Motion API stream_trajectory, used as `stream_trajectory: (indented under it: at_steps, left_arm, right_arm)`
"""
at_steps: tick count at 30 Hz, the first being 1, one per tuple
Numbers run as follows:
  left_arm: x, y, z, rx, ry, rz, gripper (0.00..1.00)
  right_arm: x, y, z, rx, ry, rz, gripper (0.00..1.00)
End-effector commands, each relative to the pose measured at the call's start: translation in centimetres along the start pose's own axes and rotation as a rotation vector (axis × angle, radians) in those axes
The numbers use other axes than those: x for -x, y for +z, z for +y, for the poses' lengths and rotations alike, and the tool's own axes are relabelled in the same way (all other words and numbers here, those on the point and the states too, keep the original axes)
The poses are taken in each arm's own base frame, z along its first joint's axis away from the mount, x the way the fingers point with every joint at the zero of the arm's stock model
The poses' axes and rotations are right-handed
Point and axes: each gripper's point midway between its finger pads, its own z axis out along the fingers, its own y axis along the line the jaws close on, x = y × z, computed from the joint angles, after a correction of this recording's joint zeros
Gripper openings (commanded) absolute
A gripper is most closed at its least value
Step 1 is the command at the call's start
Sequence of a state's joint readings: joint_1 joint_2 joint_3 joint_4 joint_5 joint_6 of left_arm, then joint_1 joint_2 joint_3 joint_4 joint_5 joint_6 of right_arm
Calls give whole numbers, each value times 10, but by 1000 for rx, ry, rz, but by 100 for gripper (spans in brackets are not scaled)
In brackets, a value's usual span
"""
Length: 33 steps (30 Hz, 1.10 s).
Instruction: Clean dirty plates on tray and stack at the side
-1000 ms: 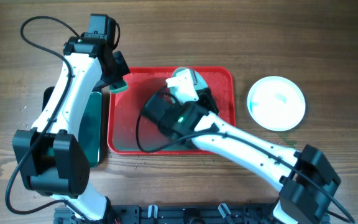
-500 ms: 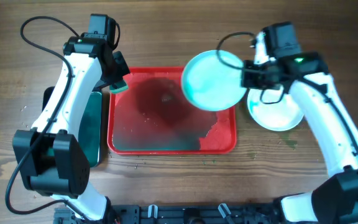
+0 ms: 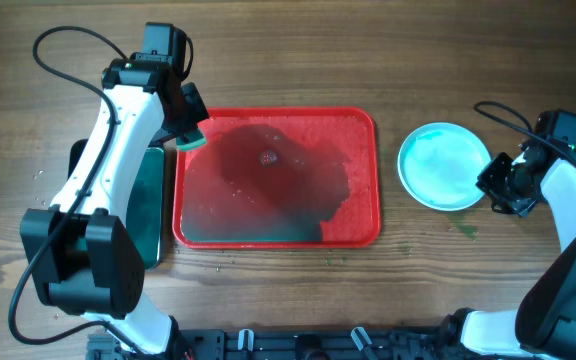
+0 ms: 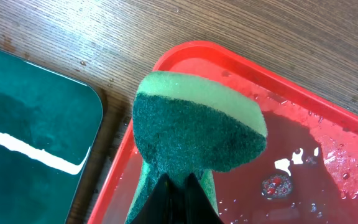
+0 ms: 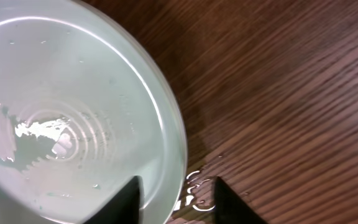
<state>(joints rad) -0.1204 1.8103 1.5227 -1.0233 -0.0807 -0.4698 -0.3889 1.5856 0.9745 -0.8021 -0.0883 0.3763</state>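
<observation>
R of tray [image 3: 364, 205], pale cyan plate [image 3: 444, 166], wet

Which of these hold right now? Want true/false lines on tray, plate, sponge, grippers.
1. No plate is on the tray. True.
2. The plate lies left of the tray. False: it lies on another plate to the right of the tray.
3. The left gripper holds a sponge over the tray's corner. True.
4. The right gripper is shut on a plate lifted over the tray. False: it is open at the plate's rim, and the plate rests on another plate.
</observation>
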Motion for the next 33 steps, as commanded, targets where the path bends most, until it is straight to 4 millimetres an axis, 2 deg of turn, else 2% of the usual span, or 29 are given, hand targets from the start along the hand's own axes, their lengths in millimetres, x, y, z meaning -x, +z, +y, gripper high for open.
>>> stream_trajectory:
  at_steps: [1,3,6,8,9,11,14,16,19,20,21,25,29,33]
  left_arm:
    - [-3,-8,4,3,-15,13,4]
    - [-7,-28,8,-7,-16,2,4]
    - [-22,-68,21,-13,-18,-15,4]
    - [-35,-92,43,49,-50,-26,4]
    - [-42,-102,57,98,-87,-32,4]
    - [-54,-120,78,165,-138,-48,4]
    - [-62,-141,98,216,-206,-99,4]
    - [-66,-145,104,230,-222,-114,4]
    - [-78,-129,124,289,-295,-75,4]
    - [-85,-109,141,329,-355,-31,4]
    - [-90,-95,149,338,-391,-7,4]
    - [-97,-63,158,336,-432,17,4]
    - [-105,-24,159,313,-452,15,4]
    - [-97,-2,169,345,-455,-79,4]
  right_arm:
    - [-4,-12,38,211,-69,37,46]
    - [0,-30,58,302,-130,23,46]
    - [-3,-66,92,363,-251,-56,53]
    - [-14,-84,118,399,-346,-113,67]
    - [-19,-89,127,407,-381,-130,71]
    - [-28,-90,138,414,-425,-127,72]
    - [-38,-90,147,424,-463,-116,72]
    - [-38,-90,149,427,-471,-119,72]
    - [-38,-90,149,423,-479,-123,72]
    - [-37,-89,148,418,-497,-129,72]
    - [-37,-89,147,411,-496,-130,72]
    - [-39,-88,144,402,-492,-116,72]
    - [-42,-82,131,334,-479,-97,72]
    - [-44,-81,127,318,-476,-84,72]
